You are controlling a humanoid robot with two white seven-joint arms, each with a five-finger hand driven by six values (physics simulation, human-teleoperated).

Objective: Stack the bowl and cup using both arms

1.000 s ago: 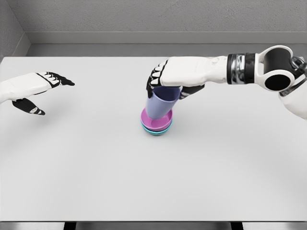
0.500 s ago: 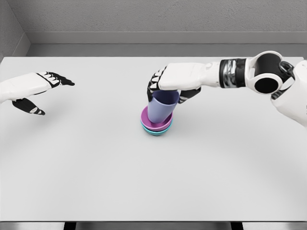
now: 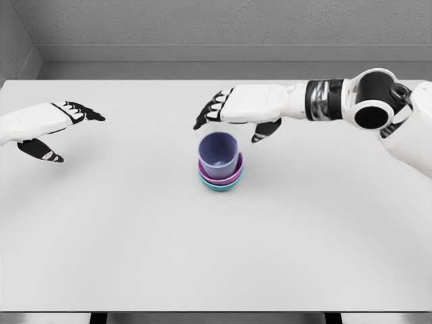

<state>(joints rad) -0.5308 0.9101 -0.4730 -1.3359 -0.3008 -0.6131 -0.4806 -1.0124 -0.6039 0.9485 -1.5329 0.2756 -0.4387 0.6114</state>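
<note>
The lavender cup (image 3: 219, 154) stands upright in the stack of bowls, its mouth facing up and leaning slightly toward the camera, so the inside wall and floor show. Its long axis runs close to vertical, from the base hidden in the bowls up to the open rim. The cup sits in the pink bowl (image 3: 221, 174), which nests inside the teal bowl (image 3: 220, 184); only a thin teal edge shows below the pink one. The whole stack rests on the white bench (image 3: 216, 250), about at its middle from left to right and toward the far half.

The right robot hand (image 3: 233, 116) hovers just above and behind the cup's rim, palm down. Its fingers are spread and relaxed, holding nothing: the black fingertips (image 3: 202, 120) fan out to the left of the cup and the thumb (image 3: 263, 133) hangs down on the right. No finger touches the cup. The right forearm stretches nearly level across the far side of the bench to the dark wrist band and round elbow joint (image 3: 374, 115) at the picture's right.

The left robot hand (image 3: 50, 128) rests well apart at the left edge, held above the bench, fingers extended toward the right and thumb down, open and empty.
</note>
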